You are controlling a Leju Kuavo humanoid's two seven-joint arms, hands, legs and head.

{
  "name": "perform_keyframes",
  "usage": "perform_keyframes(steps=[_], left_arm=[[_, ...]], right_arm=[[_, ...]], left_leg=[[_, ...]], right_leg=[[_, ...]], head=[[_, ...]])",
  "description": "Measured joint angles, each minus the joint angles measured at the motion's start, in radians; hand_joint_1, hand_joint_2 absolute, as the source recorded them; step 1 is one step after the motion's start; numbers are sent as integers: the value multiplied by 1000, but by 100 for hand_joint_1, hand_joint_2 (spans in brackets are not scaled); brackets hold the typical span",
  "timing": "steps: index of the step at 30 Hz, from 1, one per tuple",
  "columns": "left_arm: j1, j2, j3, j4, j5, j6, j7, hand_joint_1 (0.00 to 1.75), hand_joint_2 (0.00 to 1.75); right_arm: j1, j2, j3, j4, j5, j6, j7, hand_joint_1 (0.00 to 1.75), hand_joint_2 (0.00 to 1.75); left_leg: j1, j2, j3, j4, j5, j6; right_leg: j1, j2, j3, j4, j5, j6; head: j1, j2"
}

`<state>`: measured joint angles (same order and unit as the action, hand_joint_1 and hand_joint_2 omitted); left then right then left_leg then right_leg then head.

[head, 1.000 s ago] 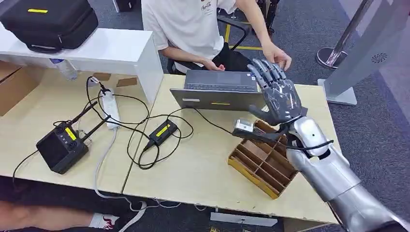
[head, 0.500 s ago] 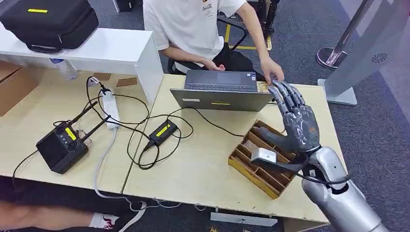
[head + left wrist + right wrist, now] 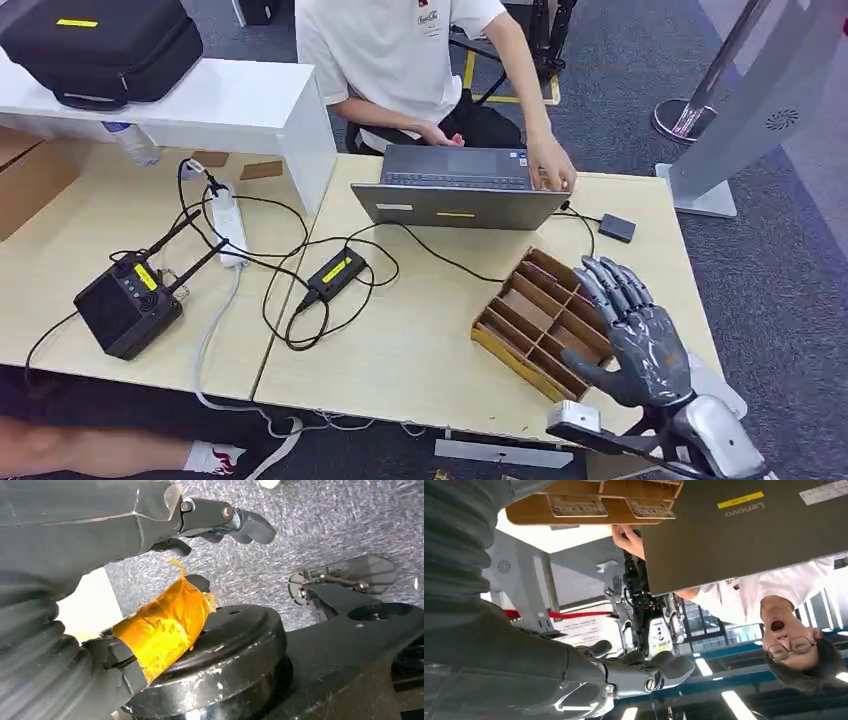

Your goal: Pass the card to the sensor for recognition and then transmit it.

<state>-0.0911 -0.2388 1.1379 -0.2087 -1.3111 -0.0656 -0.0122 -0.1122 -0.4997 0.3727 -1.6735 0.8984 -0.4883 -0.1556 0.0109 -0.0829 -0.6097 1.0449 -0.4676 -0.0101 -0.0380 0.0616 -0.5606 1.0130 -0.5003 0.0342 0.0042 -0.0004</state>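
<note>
My right hand (image 3: 640, 345) hovers over the near right corner of the table, fingers spread and holding nothing; its fingers (image 3: 644, 672) also appear in the right wrist view. Just beyond it lies a wooden divided tray (image 3: 505, 350). The right wrist view looks along that tray (image 3: 529, 510), where two cards marked HOTEL (image 3: 577, 505) stand in slots. A small dark sensor box (image 3: 617, 227) sits on the table right of the laptop (image 3: 455, 200), joined to it by a cable. My left hand (image 3: 200, 520) hangs beside my body over grey carpet, fingers loose and empty.
A person sits behind the laptop with a hand (image 3: 552, 170) beside its right end. Cables, a power strip (image 3: 230, 225), a black adapter (image 3: 335, 272) and a black device (image 3: 128, 305) cover the left of the table. A grey stand (image 3: 730, 120) rises at the right.
My right hand has drawn back from above the laptop's right end toward me, over the tray to the table's near edge. The sensor box is now uncovered. The person's hand moved down beside the laptop's right edge.
</note>
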Motion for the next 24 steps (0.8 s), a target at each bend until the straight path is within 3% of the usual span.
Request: perform_keyframes(steps=[8, 15, 24], left_arm=[[0, 0, 2, 0, 2, 0, 0, 0, 175], [-1, -3, 5, 0, 0, 0, 6, 0, 175], [-3, -3, 5, 0, -18, -3, 16, 0, 175]], right_arm=[[33, -6, -10, -10, -12, 20, -3, 0, 175], [55, 8, 3, 22, 87, 4, 28, 0, 175], [-42, 70, 54, 159, 133, 36, 72, 0, 175]], left_leg=[[0, 0, 0, 0, 0, 0], [0, 0, 0, 0, 0, 0], [0, 0, 0, 0, 0, 0]], right_leg=[[0, 0, 0, 0, 0, 0], [0, 0, 0, 0, 0, 0], [0, 0, 1, 1, 0, 0]], head=[[0, 0], [0, 0], [0, 0]])
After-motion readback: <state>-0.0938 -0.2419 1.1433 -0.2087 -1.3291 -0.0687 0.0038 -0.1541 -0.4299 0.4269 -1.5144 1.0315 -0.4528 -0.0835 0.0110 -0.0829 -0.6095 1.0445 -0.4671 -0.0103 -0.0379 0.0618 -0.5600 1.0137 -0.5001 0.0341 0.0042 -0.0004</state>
